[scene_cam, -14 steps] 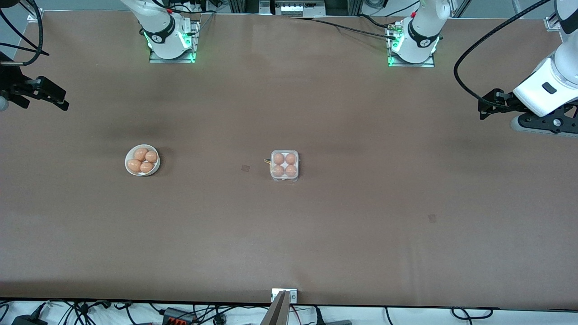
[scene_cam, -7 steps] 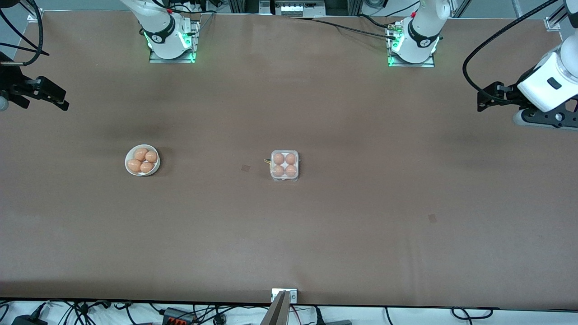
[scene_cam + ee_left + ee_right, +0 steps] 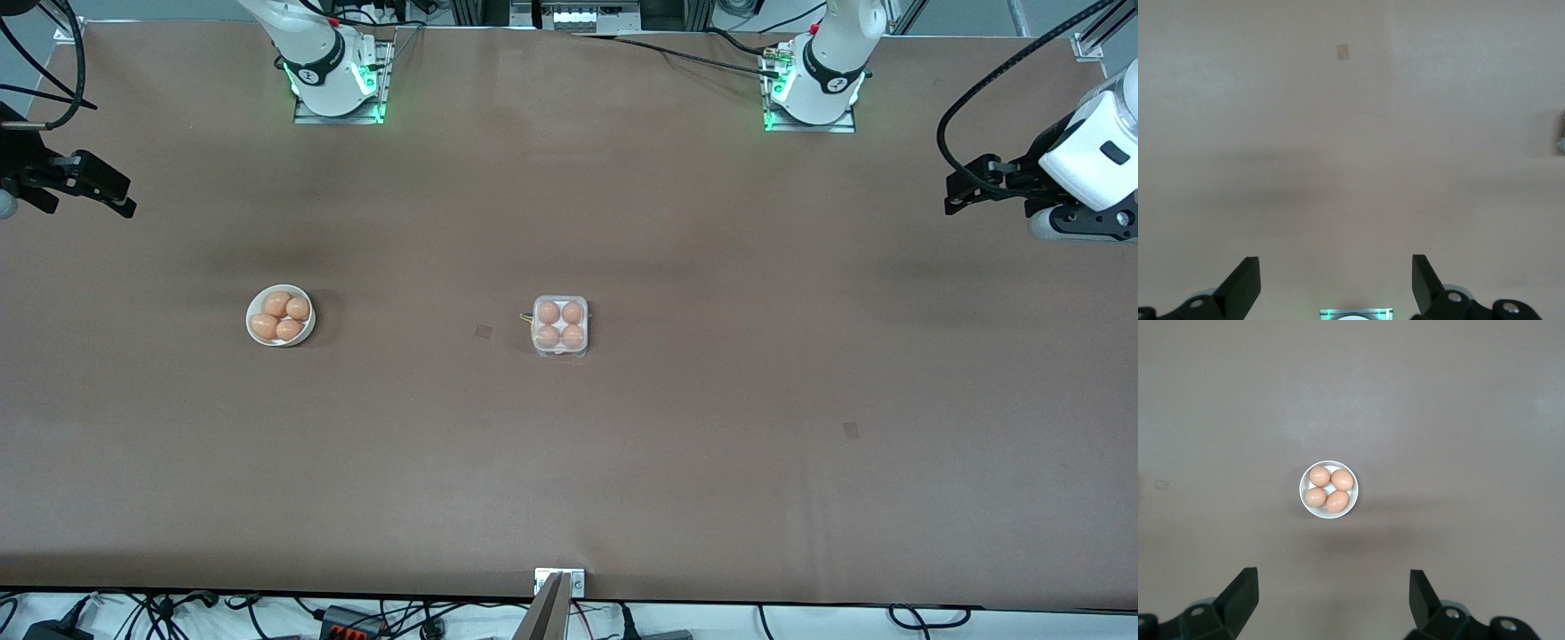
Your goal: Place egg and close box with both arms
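Observation:
The box (image 3: 560,352) sits mid-table with its clear lid down over several tan eggs (image 3: 549,313), one in each cell. More identical eggs (image 3: 277,304) lie in a round white bowl (image 3: 250,322) toward the right arm's end; the right wrist view shows the bowl (image 3: 1303,490) too. My left gripper (image 3: 965,188) hangs open and empty over the table's edge at the left arm's end, far from the box; its wrist view (image 3: 1336,283) shows bare table between the jaws. My right gripper (image 3: 107,191) is open and empty over the right arm's end, its wrist view (image 3: 1331,597) looking down on the bowl.
Both arm bases (image 3: 338,84) (image 3: 811,89) stand with green lights along the edge farthest from the front camera. Small dark patches (image 3: 483,332) (image 3: 851,430) mark the brown table. A metal bracket (image 3: 558,582) sits at the nearest edge.
The left arm has moved its gripper slightly toward the arm bases' edge of the table and turned it a little. The right arm, the box and the bowl have not moved.

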